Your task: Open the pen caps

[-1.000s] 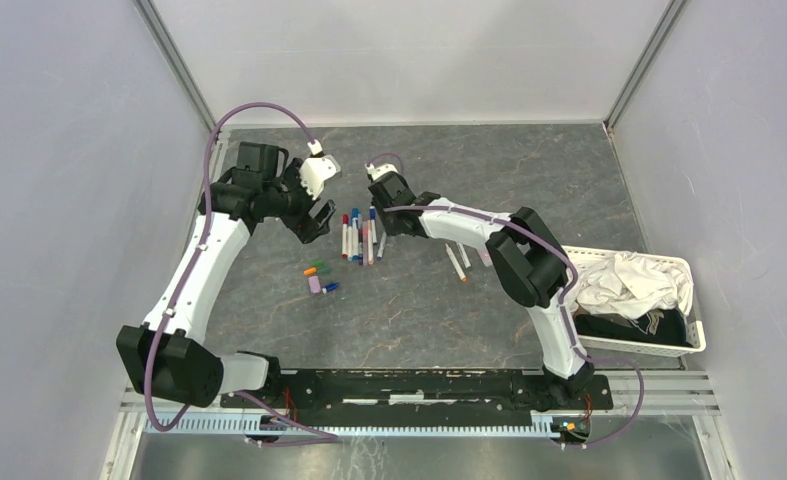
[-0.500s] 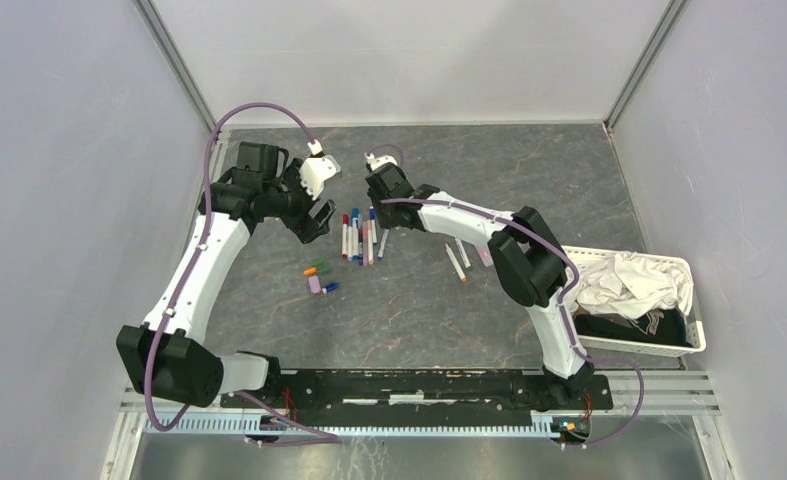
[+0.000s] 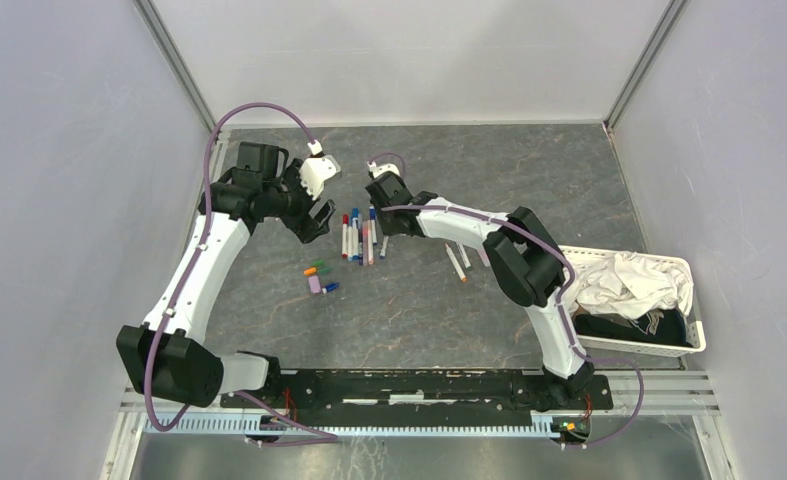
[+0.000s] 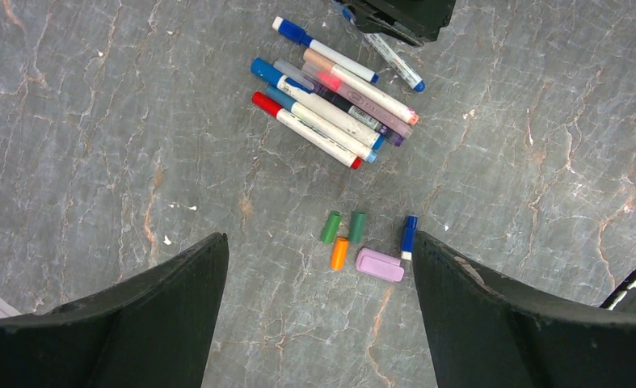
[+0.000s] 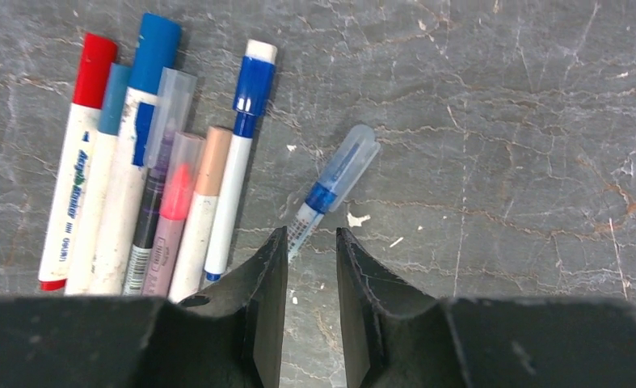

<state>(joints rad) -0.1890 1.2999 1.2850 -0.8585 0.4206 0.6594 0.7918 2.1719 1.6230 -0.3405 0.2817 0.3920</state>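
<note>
Between the fingers of my right gripper (image 5: 310, 234), which sit a little apart and low over the table (image 5: 500, 121), pokes the white tail of a thin blue pen (image 5: 318, 202). That arm is stretched far out. The pen's end is hidden under the black fingers, so I cannot see if they touch it. Its see-through cap (image 5: 359, 149) points away from the jaws. Left of them lies a bundle of pens (image 5: 120, 186). My left gripper (image 4: 318, 234) hangs higher on a bent arm, jaws wide apart, with small loose caps (image 4: 339, 253) on the gray stone-look top between them.
</note>
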